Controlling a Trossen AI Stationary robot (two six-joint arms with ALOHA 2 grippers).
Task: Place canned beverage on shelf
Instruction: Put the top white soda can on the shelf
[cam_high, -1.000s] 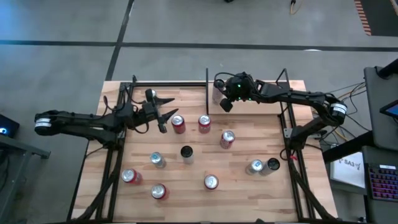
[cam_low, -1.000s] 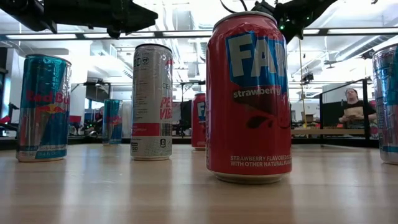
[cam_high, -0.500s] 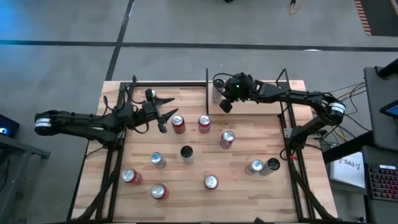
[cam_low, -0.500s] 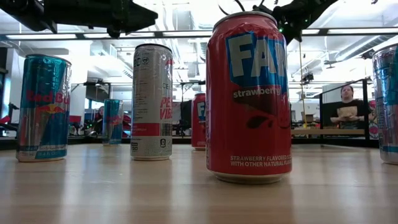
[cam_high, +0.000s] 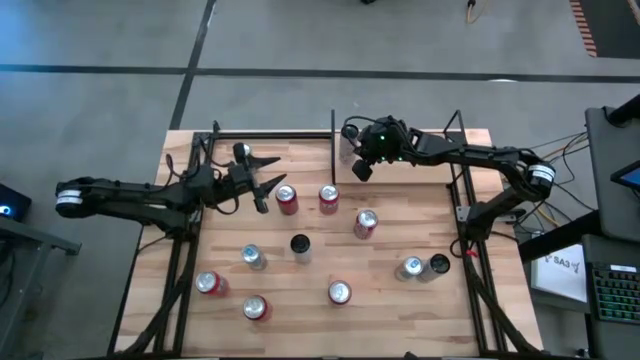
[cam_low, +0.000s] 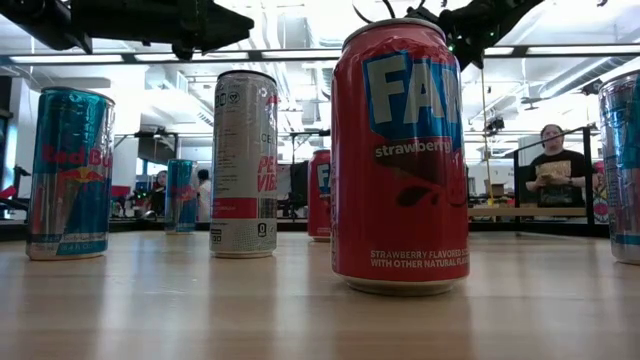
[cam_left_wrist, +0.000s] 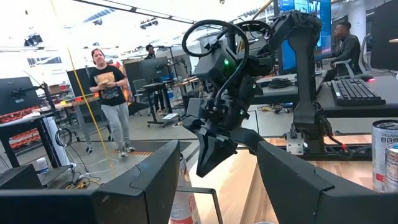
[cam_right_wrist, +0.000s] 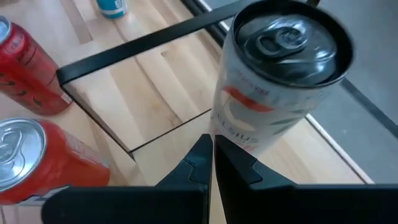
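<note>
A silver canned beverage (cam_right_wrist: 280, 81) stands upright at the table's far edge, next to the black rods of the shelf (cam_right_wrist: 149, 93); my fingers hide its base. In the high view the same can (cam_high: 348, 148) sits just beyond my right gripper (cam_high: 361, 167). That gripper (cam_right_wrist: 211, 155) is shut, slants down and has its tips at the can's lower side. My left gripper (cam_high: 262, 188) hangs open and level over the table's left part with nothing in it. Its wrist view looks across at the right gripper (cam_left_wrist: 208, 155). My right gripper's shut fingertips (cam_right_wrist: 205, 146) stand right at the silver can's lower side wall (cam_right_wrist: 239, 140), coming from the table's near right and slanting down. Whether they touch the can I cannot tell.
Several other cans stand about the tabletop: red ones (cam_high: 287, 200) (cam_high: 328, 198) (cam_high: 365, 223) in the middle, a dark one (cam_high: 300, 245), and more toward the near edge (cam_high: 340, 292) (cam_high: 412, 267). A red strawberry can (cam_low: 400, 160) fills the low view. People stand in the room behind.
</note>
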